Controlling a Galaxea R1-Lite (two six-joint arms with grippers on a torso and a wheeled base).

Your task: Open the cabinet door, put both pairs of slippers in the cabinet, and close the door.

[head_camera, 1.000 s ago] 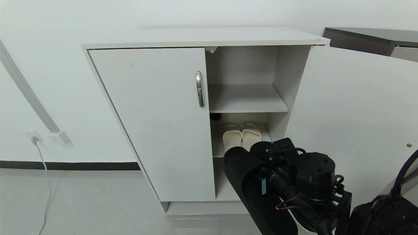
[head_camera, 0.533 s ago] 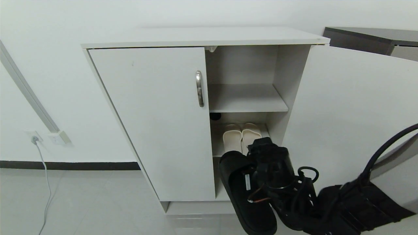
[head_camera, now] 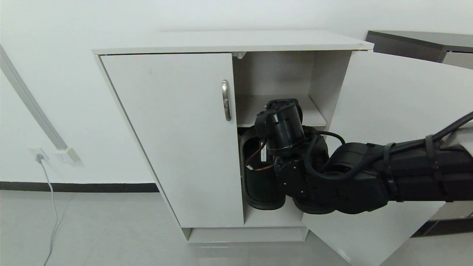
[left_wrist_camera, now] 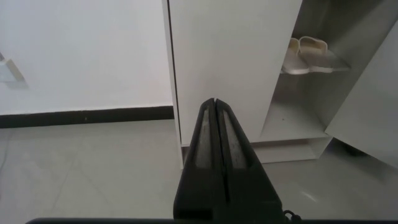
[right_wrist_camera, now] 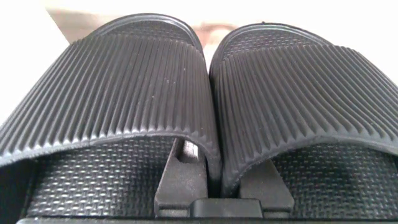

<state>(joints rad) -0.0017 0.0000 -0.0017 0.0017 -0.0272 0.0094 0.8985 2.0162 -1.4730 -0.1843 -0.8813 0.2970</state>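
Two black slippers (head_camera: 258,184) pressed together in doorway of open white cabinet (head_camera: 229,41), cream slippers (left_wrist_camera: 308,53) on shelf (left_wrist_camera: 339,61)

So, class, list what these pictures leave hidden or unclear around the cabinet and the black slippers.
Head view: the right arm hides whether the black slippers are set down.
Right wrist view: those slippers block what lies beyond the right gripper.
Left wrist view: the closed left door hides that half; the frame edge cuts off the cabinet above the white slippers.

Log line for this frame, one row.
right gripper: shut on black slippers, at cabinet opening | left gripper: shut, empty | white slippers: on shelf | right door: open
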